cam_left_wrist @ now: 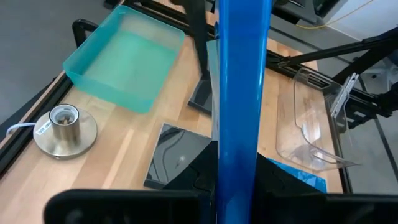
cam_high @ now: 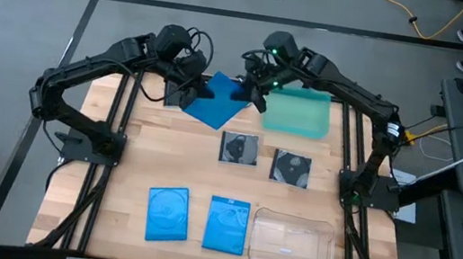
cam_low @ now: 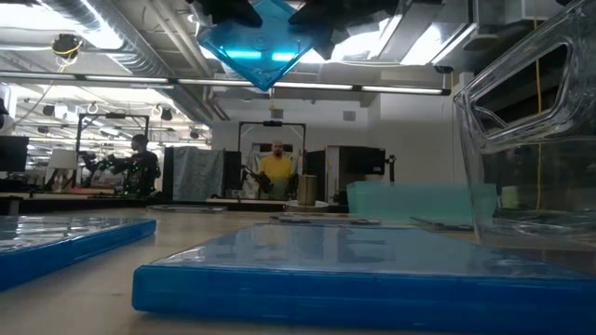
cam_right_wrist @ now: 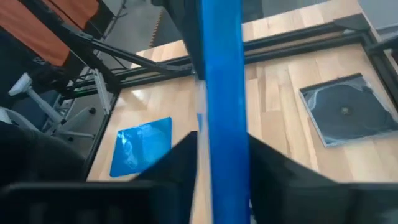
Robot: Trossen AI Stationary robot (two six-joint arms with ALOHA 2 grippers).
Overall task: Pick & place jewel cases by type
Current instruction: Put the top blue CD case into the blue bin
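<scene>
A bright blue jewel case hangs in the air over the table's far middle, held between both grippers. My left gripper is shut on its left side, my right gripper on its right side. Each wrist view shows the case edge-on between that gripper's own fingers. In the low view one corner of the case points down. Two more blue cases lie flat near the front edge. Two dark cases lie flat mid-table. My left gripper pinches the blue case's two flat faces between its fingers, at the case's left edge. It comes from the table's left, slanting down. The case is lifted clear and tilted. My right gripper pinches the two flat faces at the case's far right corner, one finger on each side. It comes from the table's right, slanting down. The case hangs clear of the table.
A teal-green tray stands at the far right, just beside the held case. A clear plastic tray stands at the near right. A round metal fitting sits by the teal tray. Bare wood lies at the table's left.
</scene>
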